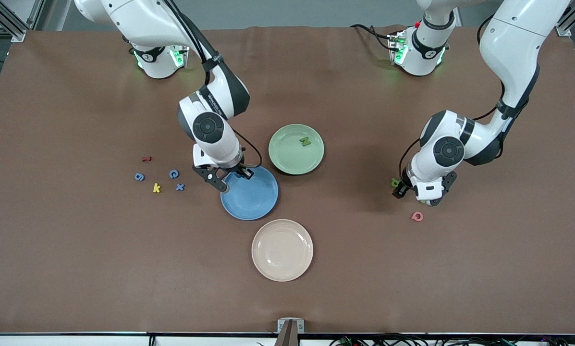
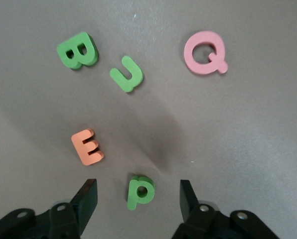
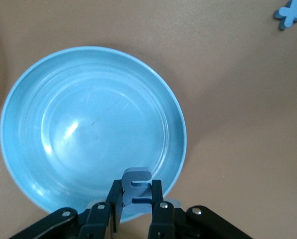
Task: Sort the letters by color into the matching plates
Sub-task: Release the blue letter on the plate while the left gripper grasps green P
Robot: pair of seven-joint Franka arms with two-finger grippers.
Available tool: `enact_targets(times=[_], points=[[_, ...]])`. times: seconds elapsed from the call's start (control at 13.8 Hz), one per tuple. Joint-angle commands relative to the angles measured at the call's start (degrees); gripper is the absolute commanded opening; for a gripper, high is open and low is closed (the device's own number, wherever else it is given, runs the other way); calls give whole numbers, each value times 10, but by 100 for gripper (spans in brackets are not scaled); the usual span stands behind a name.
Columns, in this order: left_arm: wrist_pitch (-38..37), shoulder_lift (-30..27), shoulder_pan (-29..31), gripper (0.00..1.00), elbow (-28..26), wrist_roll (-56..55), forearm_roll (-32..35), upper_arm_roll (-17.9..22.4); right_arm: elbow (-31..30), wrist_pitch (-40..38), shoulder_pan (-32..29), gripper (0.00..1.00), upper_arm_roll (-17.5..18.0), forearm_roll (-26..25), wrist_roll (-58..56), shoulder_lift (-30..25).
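My right gripper (image 3: 136,197) is shut on a blue letter m (image 3: 136,185) and hangs over the rim of the blue plate (image 3: 49,124), at the edge toward the right arm's end (image 1: 232,179). The pale green plate (image 1: 287,161) holds a green N (image 1: 305,141). My left gripper (image 2: 138,196) is open low over the table (image 1: 416,196), its fingers (image 2: 88,196) either side of a green p (image 2: 140,190) without touching it. Green B (image 2: 77,50) and green u (image 2: 126,73) lie close by. Blue g (image 1: 139,177), c (image 1: 174,174) and x (image 1: 180,187) lie toward the right arm's end.
A cream-beige plate (image 1: 282,250) sits nearer the front camera than the blue plate (image 1: 253,199). A pink Q (image 1: 417,216) and an orange E (image 2: 87,146) lie among the green letters. A yellow k (image 1: 156,188) and a small red letter (image 1: 146,158) lie among the blue ones.
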Motion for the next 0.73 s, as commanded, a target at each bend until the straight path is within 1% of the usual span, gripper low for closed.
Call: enact_targets(times=[0.0, 0.22, 0.36, 0.44, 0.51, 0.58, 0.65], points=[[31, -15, 5, 71, -30, -11, 8, -3, 53, 5, -5, 2, -5, 14, 1, 54], [63, -10, 5, 66, -48, -11, 9, -3, 58, 19, -6, 3, -5, 15, 9, 66], [63, -5, 5, 61, -49, -11, 9, -3, 53, 9, -5, 8, -5, 15, 9, 66], [64, 0, 5, 59, -49, -11, 9, -3, 51, 7, -4, 8, -4, 15, 13, 67], [73, 3, 4, 57, -49, -10, 11, -3, 51, 1, -5, 21, -5, 15, 28, 66], [76, 6, 5, 57, -49, -10, 16, -3, 52, 0, -5, 47, -4, 15, 37, 67], [77, 9, 5, 55, -47, -10, 17, -3, 51, -1, -3, 99, -5, 15, 38, 67]])
